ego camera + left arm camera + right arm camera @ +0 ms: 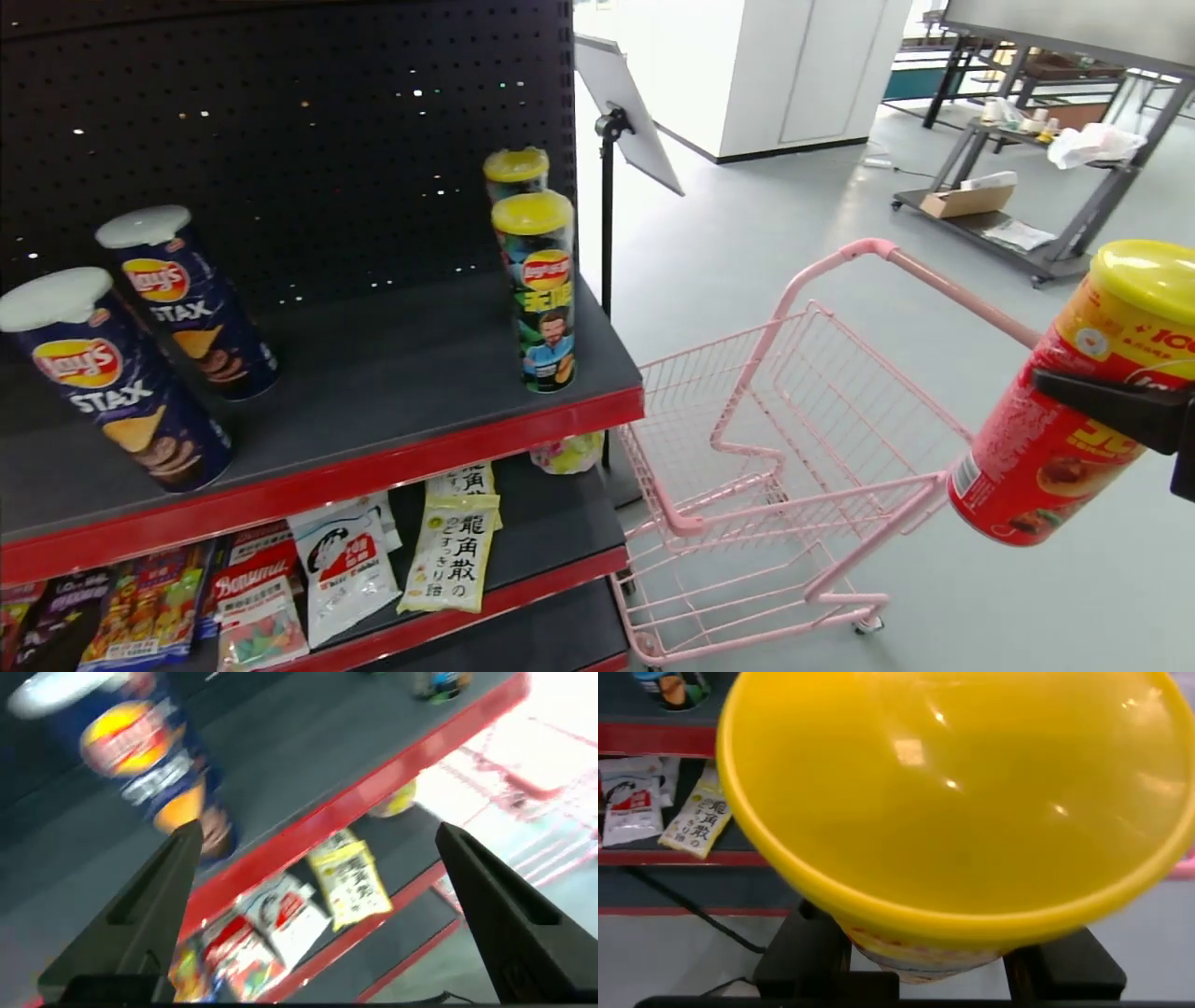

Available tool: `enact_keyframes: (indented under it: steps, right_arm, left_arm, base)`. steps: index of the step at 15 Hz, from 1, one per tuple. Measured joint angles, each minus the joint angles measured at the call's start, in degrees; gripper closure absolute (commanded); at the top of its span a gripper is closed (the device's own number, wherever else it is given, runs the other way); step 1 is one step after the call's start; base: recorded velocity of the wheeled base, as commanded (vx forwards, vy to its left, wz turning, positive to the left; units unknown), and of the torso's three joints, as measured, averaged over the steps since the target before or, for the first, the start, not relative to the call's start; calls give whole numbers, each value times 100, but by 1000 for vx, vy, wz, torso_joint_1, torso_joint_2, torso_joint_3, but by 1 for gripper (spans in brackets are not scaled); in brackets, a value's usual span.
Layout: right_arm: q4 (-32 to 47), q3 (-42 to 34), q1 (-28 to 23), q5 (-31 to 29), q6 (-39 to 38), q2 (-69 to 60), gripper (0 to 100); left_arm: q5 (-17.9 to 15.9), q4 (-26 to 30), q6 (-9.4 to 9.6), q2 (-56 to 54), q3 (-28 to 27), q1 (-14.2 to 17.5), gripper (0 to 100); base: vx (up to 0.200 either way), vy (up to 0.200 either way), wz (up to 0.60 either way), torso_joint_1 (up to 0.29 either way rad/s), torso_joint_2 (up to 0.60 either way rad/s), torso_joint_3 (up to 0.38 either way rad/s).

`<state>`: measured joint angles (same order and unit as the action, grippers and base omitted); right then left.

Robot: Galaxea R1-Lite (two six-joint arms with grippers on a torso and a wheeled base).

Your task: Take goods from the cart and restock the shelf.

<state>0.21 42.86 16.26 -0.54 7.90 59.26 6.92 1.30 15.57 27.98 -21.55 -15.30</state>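
Right pincer (pixel 1106 403), clenched around the middle of a red canister (pixel 1022 471) with a yellow lid (pixel 1148 271). Held in the air at the far right, above and to the right of the pink cart (pixel 794 439), well apart from the shelf (pixel 373 373). Left pincer (pixel 318 915), released and holding nothing, hanging over the shelf's front edge near a blue canister (pixel 140 756).

Likely trouble at the set-down: if lowered at this lean, would land on the base rim and topple, or catch on the red front lip (pixel 420 457). If swung in low, could knock the two green canisters (pixel 535 289) standing at the shelf's right end. Could also twist within so narrow a clamp.

Tilted off upright, long axis running diagonally: lid up and to the right, base down and to the left, toward the cart.
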Motion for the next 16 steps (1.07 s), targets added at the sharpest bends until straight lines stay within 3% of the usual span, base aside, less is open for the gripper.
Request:
enact_keyframes:
  steps: [3, 7, 10, 14, 16]
  right_arm:
    - [-13, -28, -1, -6, 0, -13, 100]
    - [-34, -284, -12, -6, -2, -141, 100]
    - [-65, -601, 27, 1039, -38, -568, 100]
    - [-78, -762, 27, 1314, -27, -859, 100]
    - [-83, -813, 40, 1870, -79, -913, 100]
  left_arm:
    - [0, -7, 0, -1, 0, -5, 0]
    - [10, 2, 0, -6, 2, -7, 0]
    - [7, 4, 0, -9, 17, 1, 0]
    - [10, 4, 0, -9, 39, -2, 0]
    - [10, 11, 0, -9, 37, 1, 0]
  base:
    - [0, 0, 600, 2, 1, 2]
    - [0, 0, 0, 0, 0, 0]
    - [0, 200, 0, -1, 5, 7]
    - [0, 200, 0, 7, 6, -1]
    - [0, 200, 0, -5, 2, 5]
